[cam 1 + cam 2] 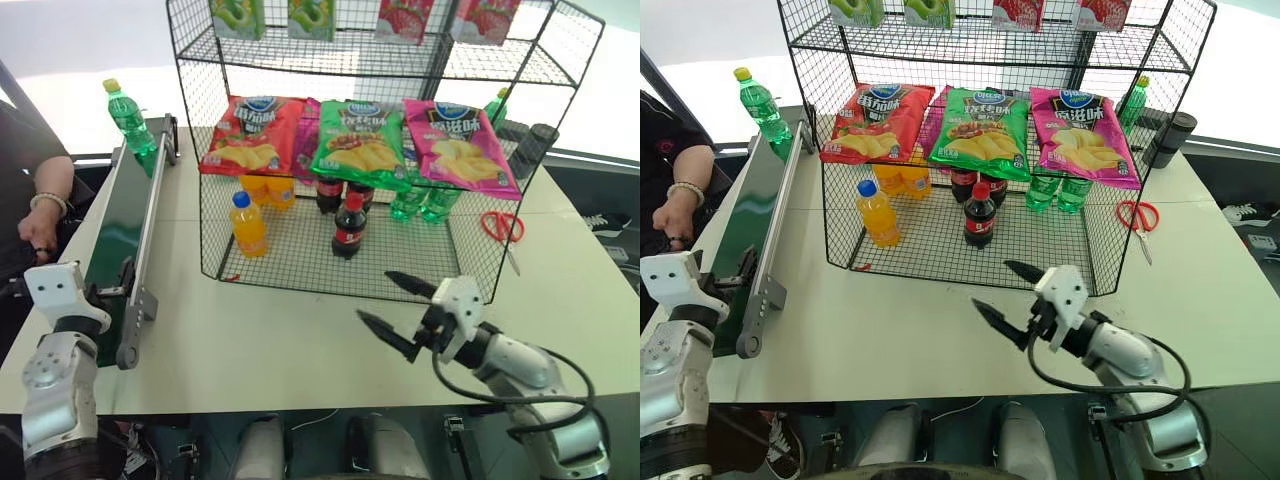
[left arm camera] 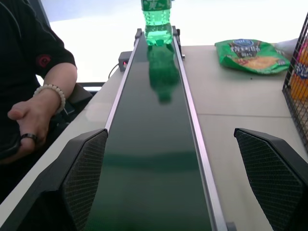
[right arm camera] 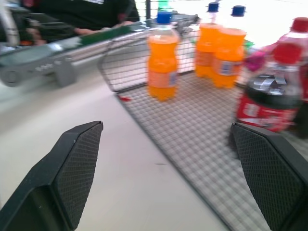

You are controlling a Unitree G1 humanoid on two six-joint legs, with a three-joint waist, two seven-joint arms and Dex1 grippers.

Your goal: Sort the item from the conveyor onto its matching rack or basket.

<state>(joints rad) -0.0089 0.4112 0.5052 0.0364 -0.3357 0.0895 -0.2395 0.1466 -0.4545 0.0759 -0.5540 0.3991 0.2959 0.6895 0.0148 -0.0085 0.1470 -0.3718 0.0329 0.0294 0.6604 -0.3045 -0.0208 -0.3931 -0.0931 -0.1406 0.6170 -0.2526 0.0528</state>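
Observation:
The item, a clear-green bottle [image 1: 128, 118] with a yellow cap, stands upright at the far end of the conveyor [image 1: 115, 235]; the left wrist view shows the bottle [image 2: 156, 21] far up the belt. My left gripper [image 2: 171, 139] is open at the belt's near end, pointing along it, nothing between its fingers. The black wire rack [image 1: 250, 262] stands mid-table, hung with red, green and pink crisp bags. My right gripper [image 1: 374, 294] hovers open and empty over the table in front of the rack, pointing at its bottom tier [image 3: 202, 130].
A person's arm with a bead bracelet [image 1: 40, 205] rests left of the conveyor. Orange-drink bottles [image 1: 248, 225], cola bottles [image 1: 347, 228] and green bottles [image 1: 420, 205] stand on the rack's bottom tier. Red scissors [image 1: 503, 225] lie right of the rack, a dark cup [image 1: 533, 150] behind.

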